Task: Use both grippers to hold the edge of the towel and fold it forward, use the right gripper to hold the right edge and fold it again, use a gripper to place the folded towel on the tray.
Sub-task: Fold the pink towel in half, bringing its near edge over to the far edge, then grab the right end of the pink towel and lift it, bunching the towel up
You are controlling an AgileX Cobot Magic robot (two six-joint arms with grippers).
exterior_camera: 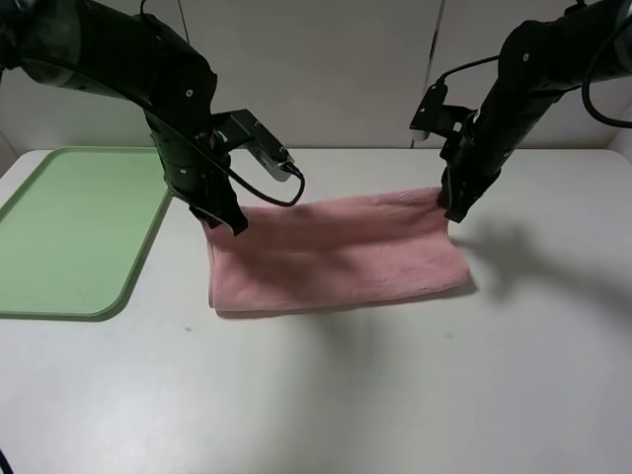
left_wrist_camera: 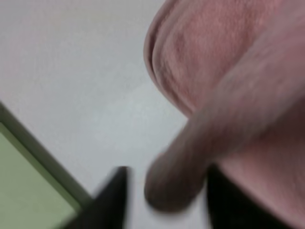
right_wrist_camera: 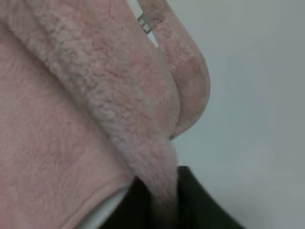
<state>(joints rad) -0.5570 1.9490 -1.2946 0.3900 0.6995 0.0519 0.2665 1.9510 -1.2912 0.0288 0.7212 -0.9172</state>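
The pink towel (exterior_camera: 336, 257) lies on the white table, doubled over, with its fold toward the near side. My left gripper (exterior_camera: 233, 223) is at the towel's far left corner. In the left wrist view the towel's edge (left_wrist_camera: 176, 183) sits between the two dark fingers (left_wrist_camera: 112, 202), with a gap beside one finger, so the jaws stand apart. My right gripper (exterior_camera: 452, 210) is at the far right corner. In the right wrist view it pinches the towel's edge (right_wrist_camera: 162, 191) tightly. The green tray (exterior_camera: 69, 227) lies at the left.
The tray's rim (left_wrist_camera: 43, 157) shows close beside the left gripper in the left wrist view. Bare white table (exterior_camera: 395, 395) lies in front of the towel. A pale wall stands behind the table.
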